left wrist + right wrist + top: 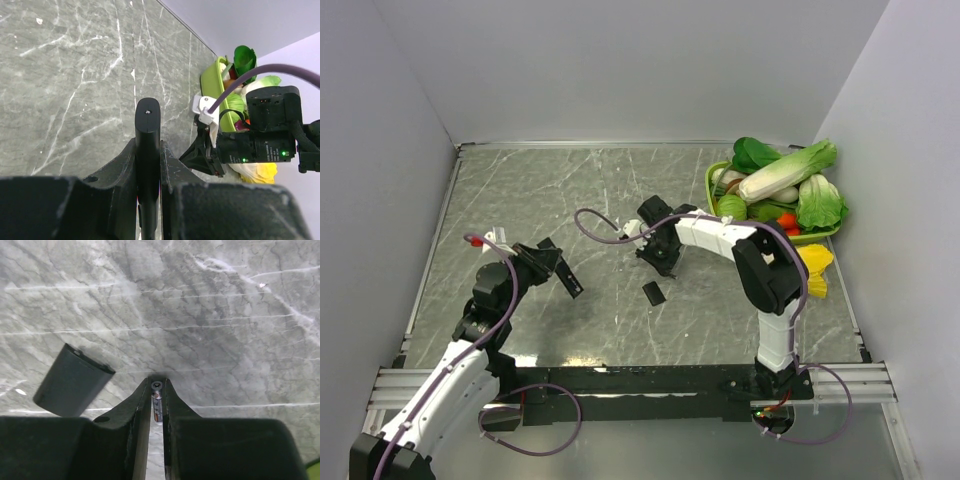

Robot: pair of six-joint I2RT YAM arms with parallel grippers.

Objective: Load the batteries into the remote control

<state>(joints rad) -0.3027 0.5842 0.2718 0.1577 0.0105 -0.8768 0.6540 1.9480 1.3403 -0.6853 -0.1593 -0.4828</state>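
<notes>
At the near left, the left gripper point(148, 172) is pressed tight on the remote control point(147, 132), which sticks out past its fingers. To its right, the flat black cover piece point(72, 380) lies alone on the marble table point(550, 190). Just beyond the cover, the right gripper point(157, 386) pinches a battery point(157, 405) between its fingertips. Open marble runs to the far and left edges. A green basket point(709, 185) of vegetables point(785, 172) fills the far right corner.
</notes>
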